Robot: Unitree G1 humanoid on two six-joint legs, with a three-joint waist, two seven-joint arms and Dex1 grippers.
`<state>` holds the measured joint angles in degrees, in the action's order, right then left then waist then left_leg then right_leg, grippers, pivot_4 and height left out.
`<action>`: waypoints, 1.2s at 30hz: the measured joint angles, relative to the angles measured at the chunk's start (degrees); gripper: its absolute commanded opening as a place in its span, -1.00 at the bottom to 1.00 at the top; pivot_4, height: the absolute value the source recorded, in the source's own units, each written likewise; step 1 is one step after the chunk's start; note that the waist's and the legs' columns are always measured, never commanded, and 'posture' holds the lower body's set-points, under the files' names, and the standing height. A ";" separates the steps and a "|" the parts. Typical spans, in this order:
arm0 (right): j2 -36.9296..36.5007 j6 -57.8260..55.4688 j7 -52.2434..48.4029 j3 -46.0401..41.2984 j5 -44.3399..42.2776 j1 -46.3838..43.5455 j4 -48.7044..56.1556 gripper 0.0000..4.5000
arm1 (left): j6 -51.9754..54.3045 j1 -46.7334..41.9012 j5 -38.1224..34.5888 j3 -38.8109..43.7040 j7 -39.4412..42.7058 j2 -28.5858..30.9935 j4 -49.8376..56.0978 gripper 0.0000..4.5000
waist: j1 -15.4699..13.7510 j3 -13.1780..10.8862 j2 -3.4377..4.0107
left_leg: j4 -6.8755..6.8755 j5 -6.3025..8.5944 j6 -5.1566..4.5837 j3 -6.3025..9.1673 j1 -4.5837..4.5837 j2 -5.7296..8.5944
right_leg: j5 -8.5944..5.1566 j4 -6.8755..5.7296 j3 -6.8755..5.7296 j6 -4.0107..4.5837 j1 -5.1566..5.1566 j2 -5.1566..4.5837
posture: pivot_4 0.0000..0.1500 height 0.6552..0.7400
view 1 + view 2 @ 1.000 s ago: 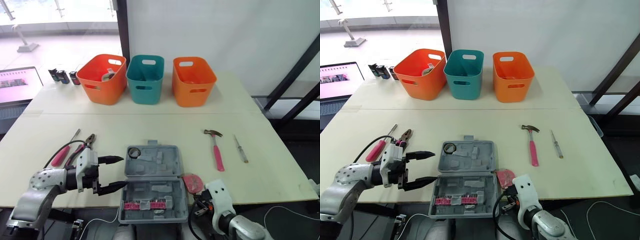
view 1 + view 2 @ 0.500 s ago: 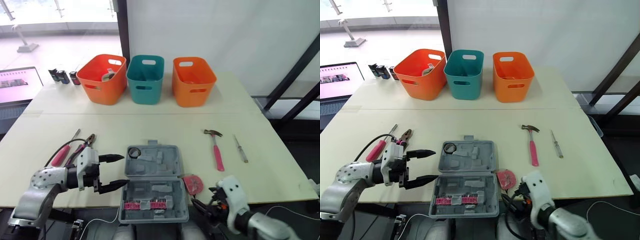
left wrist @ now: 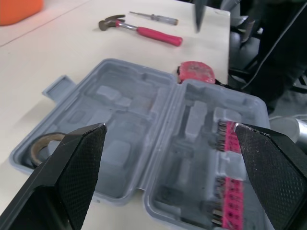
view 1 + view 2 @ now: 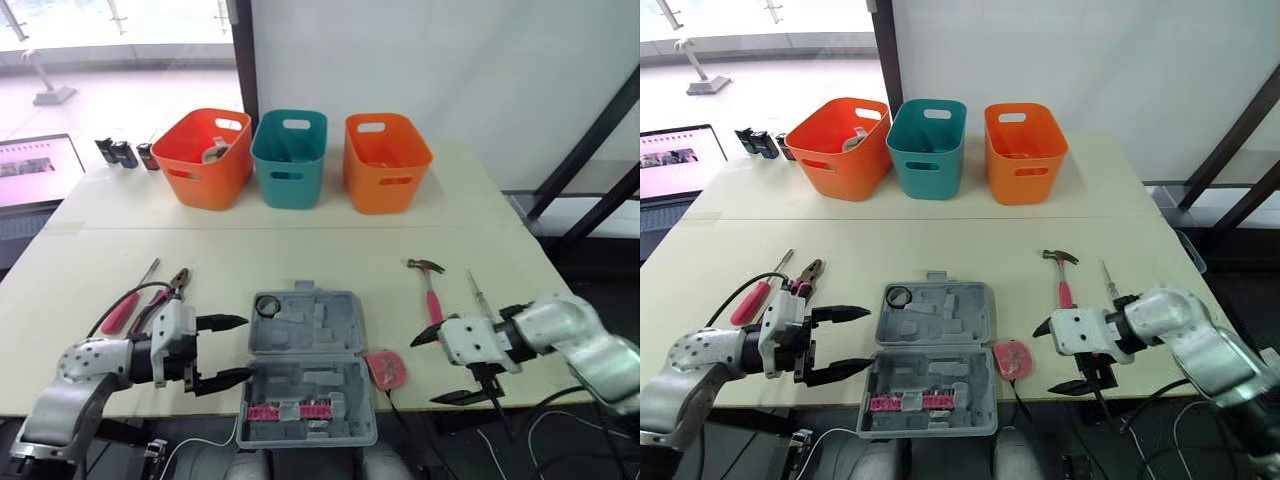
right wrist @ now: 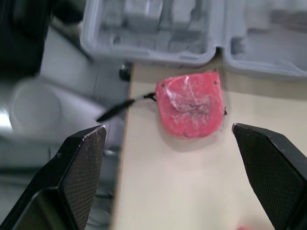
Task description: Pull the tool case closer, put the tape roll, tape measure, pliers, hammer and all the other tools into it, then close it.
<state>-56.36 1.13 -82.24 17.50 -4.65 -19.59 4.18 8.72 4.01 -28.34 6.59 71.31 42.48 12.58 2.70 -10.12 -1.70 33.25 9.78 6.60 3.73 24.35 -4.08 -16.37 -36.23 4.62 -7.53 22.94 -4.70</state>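
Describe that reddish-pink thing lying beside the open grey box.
It is a reddish-pink tape measure, plastic by its look, rounded with one flatter side and faint lettering on its face. It lies flat on the cream table near the front edge, close beside the open grey tool case; whether they touch is unclear. A thin black strap trails from it over the table's edge. Nothing holds it.
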 measured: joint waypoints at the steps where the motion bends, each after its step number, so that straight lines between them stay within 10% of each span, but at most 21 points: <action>1: 1.52 2.29 -1.32 1.84 1.41 -2.55 -2.95 0.97 | -0.41 1.00 -0.07 0.20 0.50 0.30 0.61 1.00 | -0.08 -0.02 0.04 | 0.00 0.00 0.00 0.00 0.00 0.00 | 0.01 0.00 -0.01 -0.02 0.00 0.00 | 1.00 1.00; 22: 14.39 15.77 -0.77 11.51 13.83 -12.54 -23.31 0.97 | -2.60 7.75 -0.45 3.67 -1.02 2.00 5.62 1.00 | -0.27 -0.07 0.12 | 0.01 -0.02 0.03 0.02 -0.17 0.00 | 0.01 -0.10 -0.02 -0.03 -0.15 0.02 | 1.00 1.00; 27: 14.76 16.72 -1.08 11.47 13.99 -12.97 -24.68 0.27 | -2.56 7.66 -0.46 3.66 -1.43 2.00 5.62 1.00 | -0.25 -0.07 0.12 | 0.01 -0.02 0.03 0.02 -0.29 0.00 | 0.01 -0.10 -0.01 -0.02 -0.26 0.02 | 1.00 1.00; 36: 10.10 7.52 -2.78 8.01 9.79 -10.57 -15.10 0.27 | -2.54 6.33 -0.44 3.48 -1.45 1.98 4.95 1.00 | -0.41 -0.16 0.27 | 0.00 -0.02 0.03 0.02 -0.32 0.00 | 0.00 -0.10 0.00 -0.03 -0.29 0.02 | 1.00 1.00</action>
<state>-46.26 8.65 -85.02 25.52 5.15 -30.16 -10.92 6.19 10.34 -28.78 10.06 69.86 44.46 17.53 2.29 -10.28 -1.43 33.25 9.76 6.63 3.75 24.03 -4.07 -16.37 -36.33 4.61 -7.56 22.66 -4.68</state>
